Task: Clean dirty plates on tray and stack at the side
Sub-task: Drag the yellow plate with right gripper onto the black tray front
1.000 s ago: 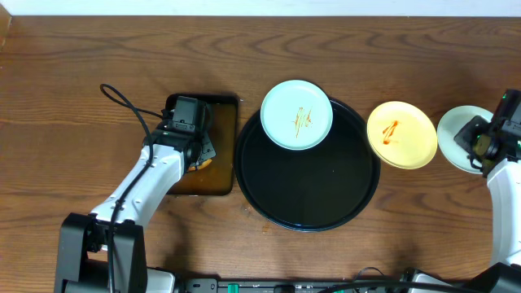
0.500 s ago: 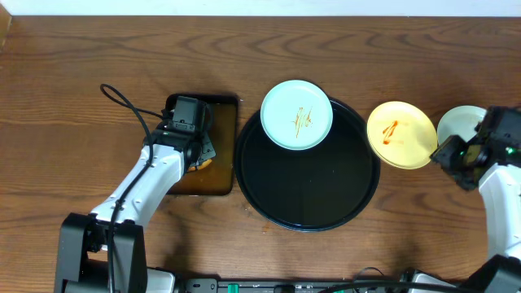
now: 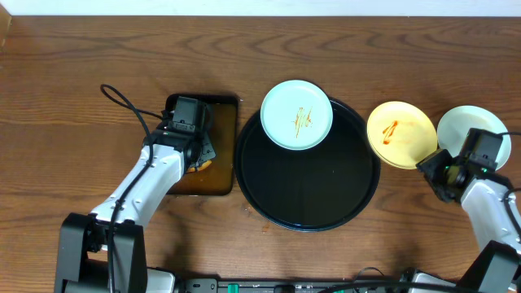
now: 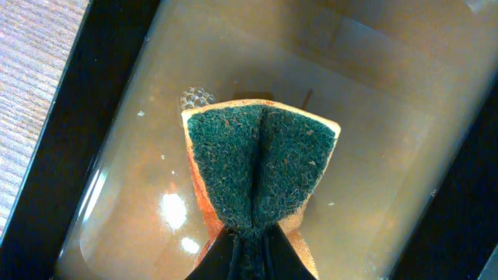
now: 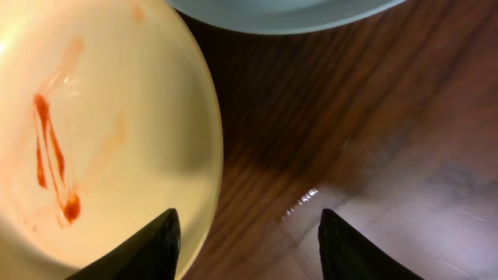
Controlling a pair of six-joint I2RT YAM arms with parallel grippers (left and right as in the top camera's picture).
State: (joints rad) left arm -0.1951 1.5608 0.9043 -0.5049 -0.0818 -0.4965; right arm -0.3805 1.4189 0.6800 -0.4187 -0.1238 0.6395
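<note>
Three plates show: one mint-blue plate [image 3: 296, 115] marked with an orange squiggle rests on the far rim of the black tray [image 3: 308, 203]. The sauce-streaked yellow plate [image 3: 400, 134] lies on the table [image 3: 81, 81] just right of that tray, and a second mint plate [image 3: 464, 129] sits beside it. The right gripper [image 5: 245, 249] hangs with jaws spread and empty, straddling the yellow plate's edge. The left gripper [image 4: 249, 253] is clenched on a green-faced sponge [image 4: 261, 163] over the rectangular brown tray [image 3: 218, 185].

The tray [image 3: 309, 195] is black; orange squiggles mark the mint plate [image 3: 281, 106], a red-orange streak the yellow plate [image 3: 407, 142].
</note>
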